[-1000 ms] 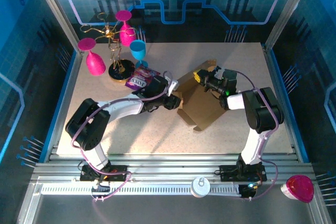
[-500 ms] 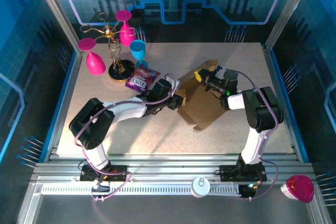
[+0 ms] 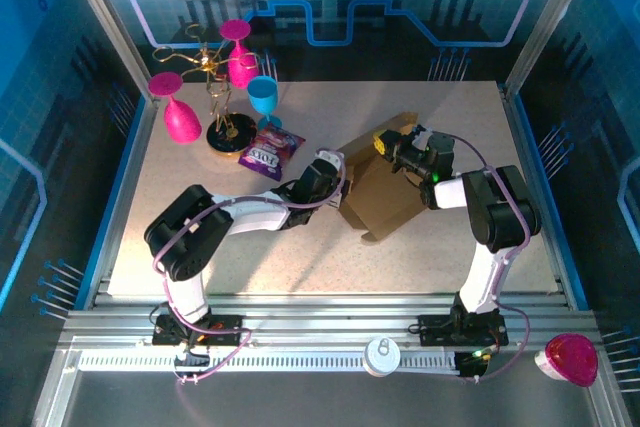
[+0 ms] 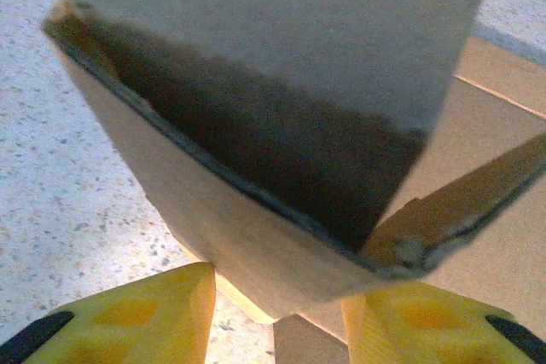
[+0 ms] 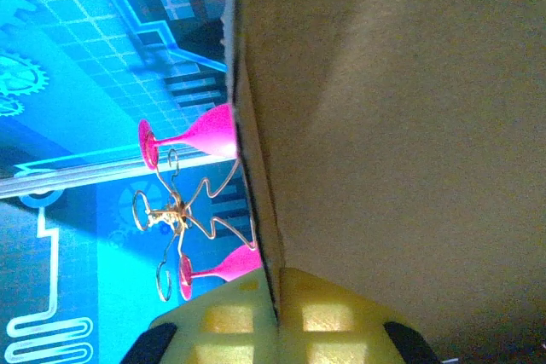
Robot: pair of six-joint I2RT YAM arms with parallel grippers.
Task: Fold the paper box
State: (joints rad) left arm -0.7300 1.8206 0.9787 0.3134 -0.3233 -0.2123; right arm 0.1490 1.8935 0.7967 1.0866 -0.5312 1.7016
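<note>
**Item:** paper box [image 3: 385,192], plain brown cardboard, partly folded, with one panel standing up.

**Location:** on the counter [image 3: 250,247], to the right of the wire stand [image 3: 215,97] and well apart from it. The purple snack packet [image 3: 272,152] lies between the two, nearer the stand's base.

**Left end effector** [image 3: 338,185]: at the box edge that faces the wire stand. In the left wrist view, the left end effector [image 4: 277,330] has its yellow fingers spread. The lower corner of a raised flap of the paper box [image 4: 281,125] sits between them, not visibly clamped.

**Right end effector** [image 3: 392,147]: at the box's back wall, about midway along its top edge. In the right wrist view, the right end effector [image 5: 280,321] has its fingers pressed together. They pinch the edge of a panel of the paper box [image 5: 401,125].

**Handling (judged):**
- Light, thin board that is stiff across the panels and bends readily along the scored creases.
- Likely to slide on the smooth counter if pushed with nothing holding it down.
- Edges and tabs may crumple under a hard pinch.
- Best held at a free flap edge close to its crease, with the second end effector steadying the opposite wall.
</note>
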